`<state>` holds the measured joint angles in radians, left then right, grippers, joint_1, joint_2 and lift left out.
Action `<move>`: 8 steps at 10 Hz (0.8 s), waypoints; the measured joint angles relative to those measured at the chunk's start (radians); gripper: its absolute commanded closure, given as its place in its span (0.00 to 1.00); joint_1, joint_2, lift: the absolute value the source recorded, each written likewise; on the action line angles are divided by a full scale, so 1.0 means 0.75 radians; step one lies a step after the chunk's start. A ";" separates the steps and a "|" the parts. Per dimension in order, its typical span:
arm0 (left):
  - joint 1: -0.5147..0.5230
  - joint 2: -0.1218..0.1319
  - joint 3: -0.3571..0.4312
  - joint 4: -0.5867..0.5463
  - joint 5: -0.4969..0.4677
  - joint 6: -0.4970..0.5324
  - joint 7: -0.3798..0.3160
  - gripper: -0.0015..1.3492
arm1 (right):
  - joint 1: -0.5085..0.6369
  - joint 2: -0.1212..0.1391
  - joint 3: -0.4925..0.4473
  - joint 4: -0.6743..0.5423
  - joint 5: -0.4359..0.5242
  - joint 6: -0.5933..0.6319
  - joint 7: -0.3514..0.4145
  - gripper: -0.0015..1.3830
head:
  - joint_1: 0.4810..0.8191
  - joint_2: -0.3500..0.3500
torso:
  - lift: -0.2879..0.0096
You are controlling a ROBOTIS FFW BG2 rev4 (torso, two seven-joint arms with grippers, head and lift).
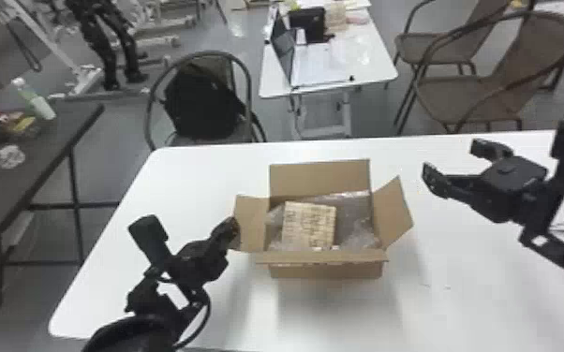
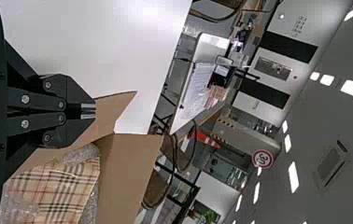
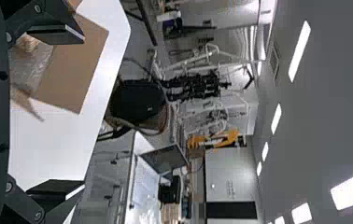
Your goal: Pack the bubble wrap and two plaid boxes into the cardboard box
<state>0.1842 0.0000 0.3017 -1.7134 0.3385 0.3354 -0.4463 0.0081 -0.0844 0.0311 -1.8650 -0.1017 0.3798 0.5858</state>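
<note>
- Brown cardboard box (image 1: 325,270), head view: centred on the white table (image 1: 192,182), flaps spread; the near flap (image 1: 323,256) hides the nearest edge of the contents. Inside, one plaid box (image 1: 309,224) rests on bubble wrap (image 1: 358,229).
- Left gripper (image 1: 233,225), head view: fingertips at the outer edge of the left flap (image 1: 252,222), which lies between it and the opening.
- Right gripper (image 1: 452,161), head view: fingers widely parted, empty, above the table and well apart from the right flap (image 1: 392,213).
- Surroundings, head view: backpack (image 1: 201,100) on a chair beyond the table; laptop (image 1: 283,47) on a farther table; bottle (image 1: 35,99) on the dark side table (image 1: 56,135).
- Left wrist view: the left gripper (image 2: 88,110) has its jaws drawn together at the left flap; whether cardboard is pinched cannot be told. The plaid box and bubble wrap lie beside it within the walls.
- Right wrist view: the right gripper (image 3: 79,112) holds nothing between its wide jaws; one finger partly covers the cardboard box.
</note>
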 measured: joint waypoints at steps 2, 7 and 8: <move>0.008 0.000 0.003 0.000 0.007 -0.005 0.000 0.90 | 0.268 0.004 -0.042 -0.085 -0.014 -0.214 -0.260 0.14 | 0.63 0.71 | 0.73; 0.028 0.000 0.012 -0.002 0.016 -0.011 -0.008 0.90 | 0.702 0.039 -0.126 0.012 -0.041 -0.801 -0.993 0.14 | 0.63 0.48 | 0.73; 0.028 0.000 0.012 -0.002 0.017 -0.011 -0.008 0.90 | 0.701 0.050 -0.181 0.062 -0.058 -0.808 -1.005 0.14 | 0.63 0.42 | 0.73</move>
<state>0.2054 0.0000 0.3108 -1.7150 0.3512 0.3269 -0.4525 0.5341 -0.0467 -0.1049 -1.8188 -0.1453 -0.2264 -0.1681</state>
